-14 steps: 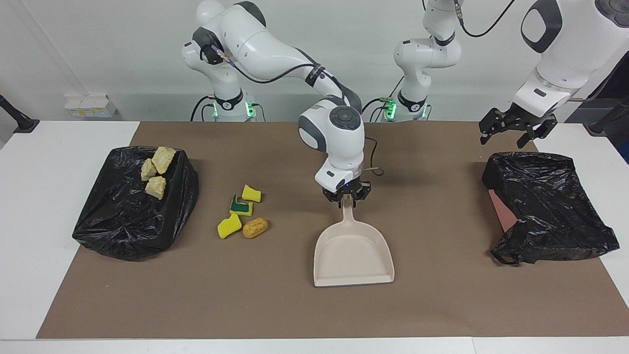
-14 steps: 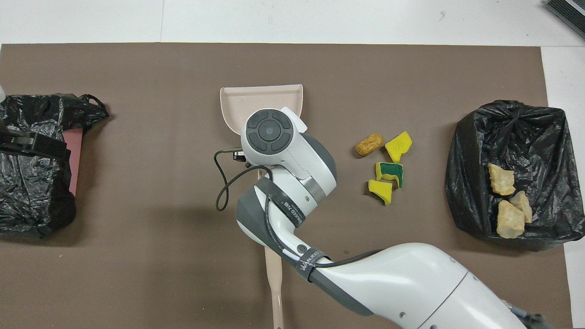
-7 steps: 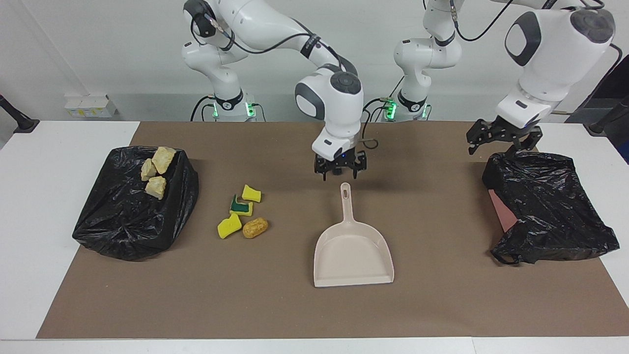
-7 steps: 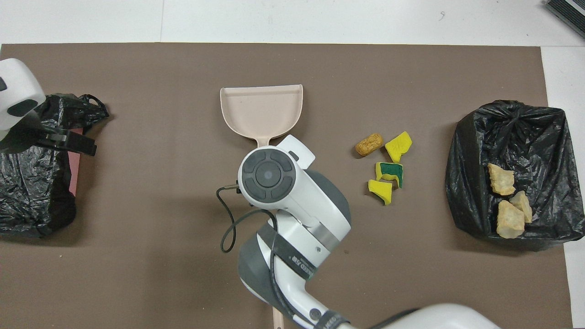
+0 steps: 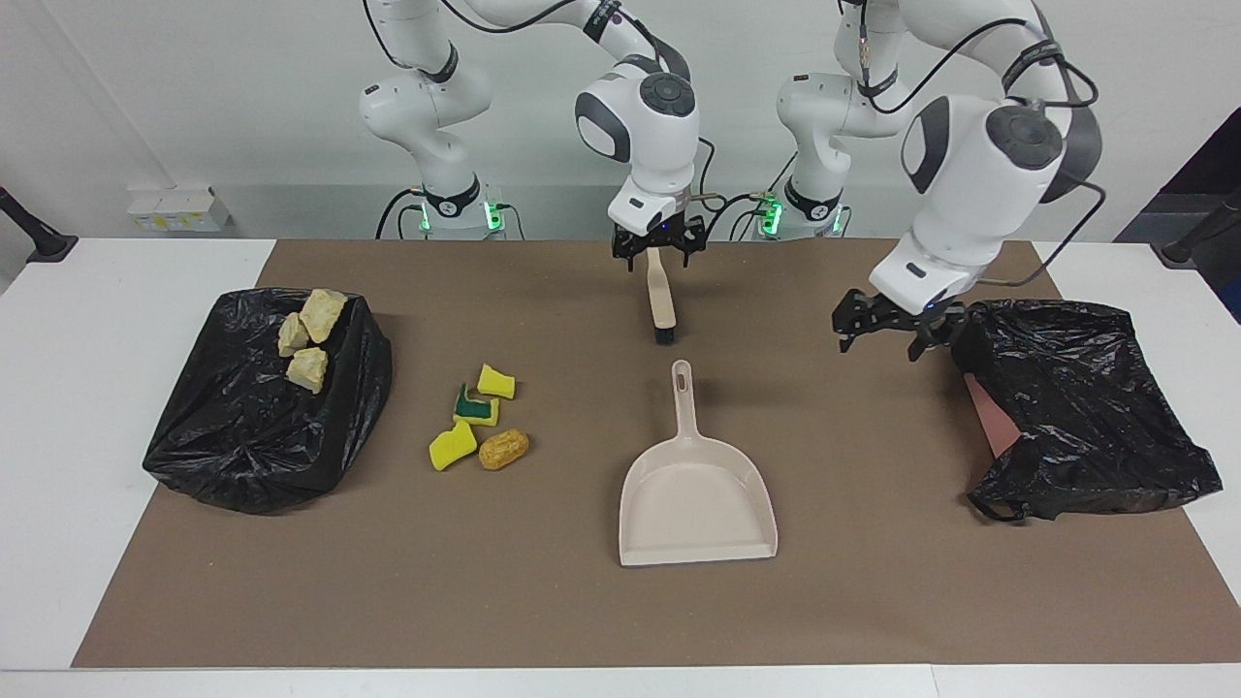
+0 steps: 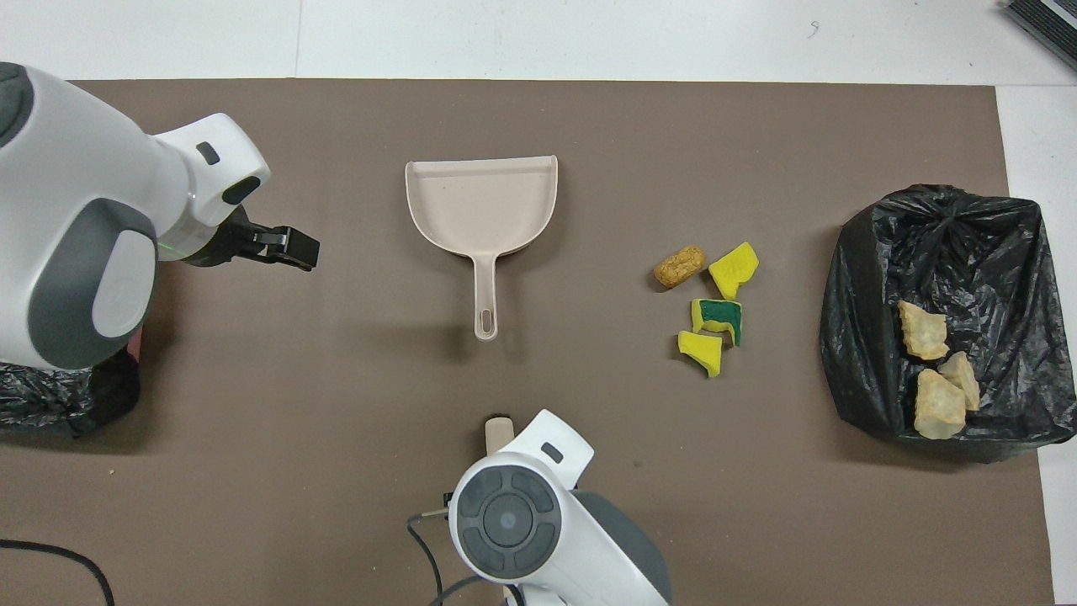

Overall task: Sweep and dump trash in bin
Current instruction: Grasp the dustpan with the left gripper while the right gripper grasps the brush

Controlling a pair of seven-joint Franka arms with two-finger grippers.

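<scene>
Toward the right arm's end of the worktop [image 5: 58, 388], three pastries [image 5: 310, 339] are lying on the black bin bag [image 5: 242, 436], so we are judging that part of the trash as dumped. Just beside that bag, toward the middle, three yellow sponge pieces [image 5: 475, 407] and the brown bread roll [image 5: 504, 449] are still lying loose on the brown mat [image 5: 388, 601], close together and well apart from the dustpan [image 5: 696, 494].

At the middle, we are no longer holding the dustpan. A second ago our right gripper [image 5: 657, 247] was half open above its handle. Now the pan is lying flat and free, and the gripper is hanging with its fingers spread and empty over the handle end of the brush [image 5: 663, 310], which lies nearer to us than the pan. We cannot tell whether the fingers are touching it. We are reading this as a change of tool: the pan is parked and the brush comes next.

Our left gripper [image 5: 884, 330] is swinging in from over the second black bin bag [image 5: 1076, 407] toward the middle. Its fingers are wide apart and holding nothing, over bare mat beside that bag, probably bound for the pan.
</scene>
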